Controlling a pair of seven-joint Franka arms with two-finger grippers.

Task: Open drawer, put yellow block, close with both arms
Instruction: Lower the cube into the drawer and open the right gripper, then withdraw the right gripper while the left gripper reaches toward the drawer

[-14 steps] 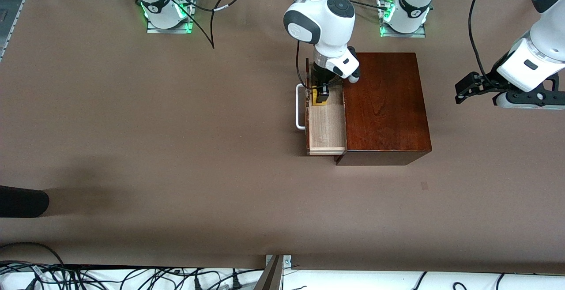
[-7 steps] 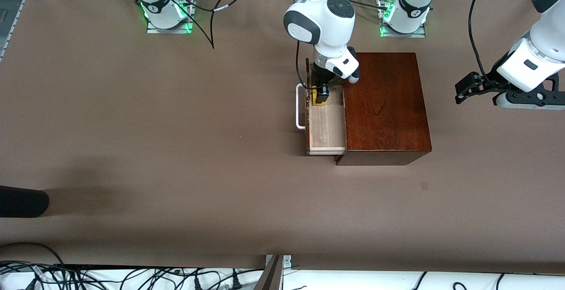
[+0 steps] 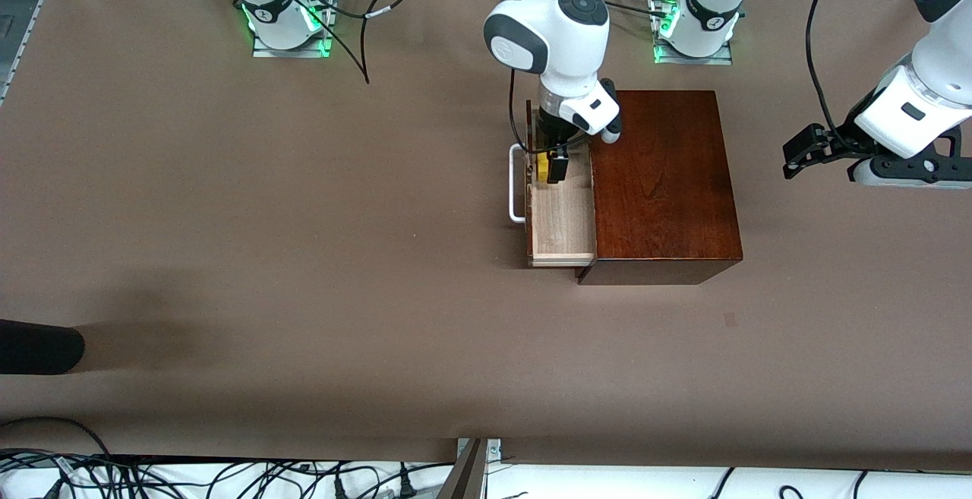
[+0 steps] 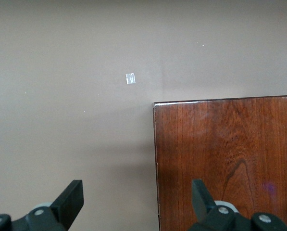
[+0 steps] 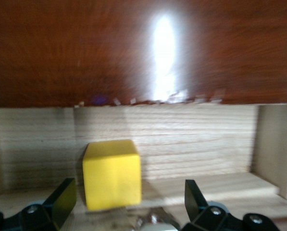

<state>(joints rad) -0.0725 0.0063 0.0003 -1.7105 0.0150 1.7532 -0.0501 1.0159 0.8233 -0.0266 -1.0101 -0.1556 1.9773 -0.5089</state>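
Note:
The drawer (image 3: 562, 218) stands pulled out of the dark mahogany box (image 3: 664, 180), its white bar handle (image 3: 516, 184) toward the right arm's end of the table. The yellow block (image 3: 542, 167) rests on the drawer's pale wood floor, at the end farther from the front camera. My right gripper (image 3: 552, 168) hangs open just over it. In the right wrist view the block (image 5: 112, 173) sits between the open fingers, close to one finger, with the gripper (image 5: 129, 186) apart from it and the drawer floor (image 5: 196, 144) under the box (image 5: 133, 48). My left gripper (image 3: 797, 156) waits open and empty in the air (image 4: 137, 188) beside the box (image 4: 225, 159).
A small tape mark (image 3: 730, 320) lies on the brown table nearer the front camera than the box; it also shows in the left wrist view (image 4: 130, 78). A dark object (image 3: 38, 347) juts in at the right arm's end. Cables lie along the front edge.
My right gripper has risen a little over the drawer, leaving the yellow block on the drawer floor. The left arm has not moved.

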